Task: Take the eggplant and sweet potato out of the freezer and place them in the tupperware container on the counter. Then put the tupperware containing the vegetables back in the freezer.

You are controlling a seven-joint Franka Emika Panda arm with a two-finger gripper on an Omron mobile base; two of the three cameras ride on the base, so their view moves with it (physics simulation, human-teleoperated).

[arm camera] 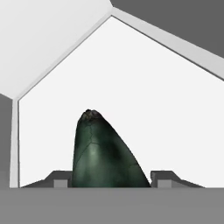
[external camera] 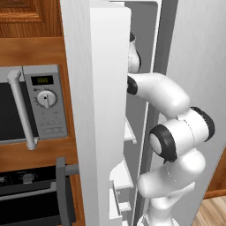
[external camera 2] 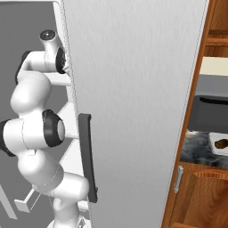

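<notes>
Glossy dark-green rounded eggplant (arm camera: 103,153) between gripper (arm camera: 110,179) tips, white freezer shelf (arm camera: 144,100).
Jaws apart at 3 and 9 o'clock, contact unclear; looks slick, firm, light; grip mid-body.

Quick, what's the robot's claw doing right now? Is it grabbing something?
Gripper: its fingers sit on either side of the eggplant inside the freezer; whether they already pinch it cannot be told.

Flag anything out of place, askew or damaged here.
Nothing stands out. The eggplant lies intact on the white freezer shelf between the gripper fingertips. The sweet potato already sits in the tupperware on the counter.
</notes>
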